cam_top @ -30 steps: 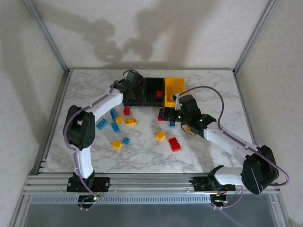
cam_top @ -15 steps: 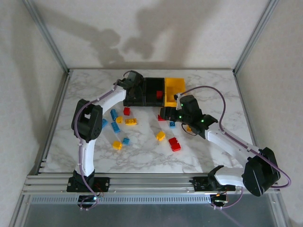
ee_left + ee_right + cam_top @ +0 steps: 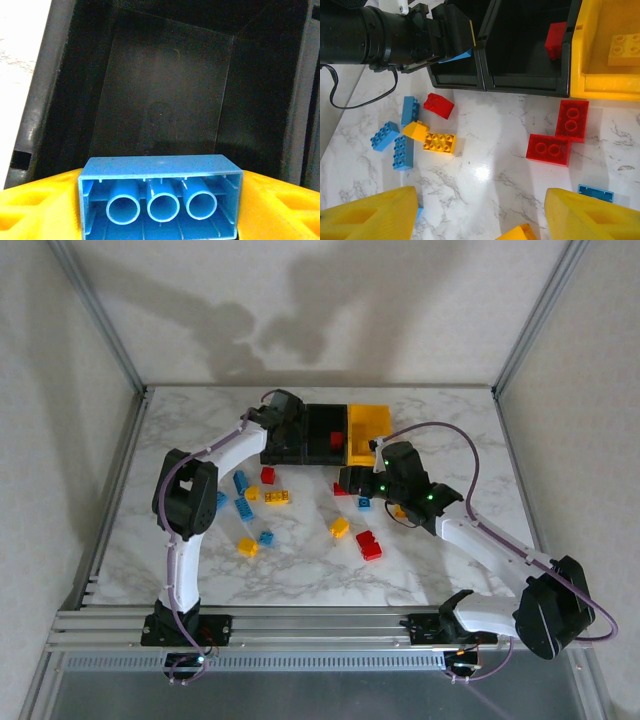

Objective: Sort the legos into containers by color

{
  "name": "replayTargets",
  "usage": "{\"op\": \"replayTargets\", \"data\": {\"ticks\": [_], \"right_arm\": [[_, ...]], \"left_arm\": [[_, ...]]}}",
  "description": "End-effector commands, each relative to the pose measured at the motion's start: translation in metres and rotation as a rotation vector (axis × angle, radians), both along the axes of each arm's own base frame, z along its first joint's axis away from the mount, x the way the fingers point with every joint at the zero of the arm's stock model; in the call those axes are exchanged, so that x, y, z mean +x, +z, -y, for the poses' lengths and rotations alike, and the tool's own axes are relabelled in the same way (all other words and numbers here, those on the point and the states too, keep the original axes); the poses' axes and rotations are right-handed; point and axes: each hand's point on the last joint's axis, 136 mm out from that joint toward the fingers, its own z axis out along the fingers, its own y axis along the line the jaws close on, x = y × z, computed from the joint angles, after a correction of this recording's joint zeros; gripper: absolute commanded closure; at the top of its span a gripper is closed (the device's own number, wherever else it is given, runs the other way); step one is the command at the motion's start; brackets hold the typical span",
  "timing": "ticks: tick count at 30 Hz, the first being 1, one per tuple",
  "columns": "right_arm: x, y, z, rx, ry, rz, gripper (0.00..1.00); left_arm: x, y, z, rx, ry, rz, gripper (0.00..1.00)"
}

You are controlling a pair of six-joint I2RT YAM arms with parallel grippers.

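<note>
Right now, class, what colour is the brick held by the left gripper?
Blue: the brick in the left gripper shows best in the left wrist view.

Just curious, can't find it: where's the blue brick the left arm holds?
In the left wrist view, the blue brick is pinched in the left hand, right above the leftmost black bin.

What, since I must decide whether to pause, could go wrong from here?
The left gripper holds the blue brick near the front wall of the left black bin; released there, it might clip the rim and fall outside. The right gripper, open near two adjacent red bricks, could nudge one while grasping the other.
</note>
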Motion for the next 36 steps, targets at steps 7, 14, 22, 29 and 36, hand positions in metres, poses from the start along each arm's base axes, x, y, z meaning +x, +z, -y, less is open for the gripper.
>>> {"op": "replayTargets", "data": {"ticks": [7, 14, 22, 29, 36], "right_arm": [[-0.005, -0.004, 0.004, -0.016, -0.009, -0.009, 0.32], [-0.006, -0.001, 0.015, -0.043, -0.059, -0.025, 0.32], [-0.005, -0.024, 0.051, -0.142, -0.175, -0.110, 0.36], [0.008, -0.046, 0.057, -0.234, -0.190, -0.163, 0.36], [0.025, -0.074, 0.022, -0.274, -0.152, -0.221, 0.34]], "left_arm": [[-0.004, 0.018, -0.006, -0.020, 0.017, 0.017, 0.23], [-0.017, 0.059, 0.014, -0.083, -0.032, 0.080, 0.22], [-0.087, 0.102, 0.057, -0.264, -0.188, 0.156, 0.22], [-0.166, 0.081, 0.059, -0.430, -0.200, 0.157, 0.22], [-0.213, 0.069, 0.023, -0.449, -0.115, 0.171, 0.18]]}}
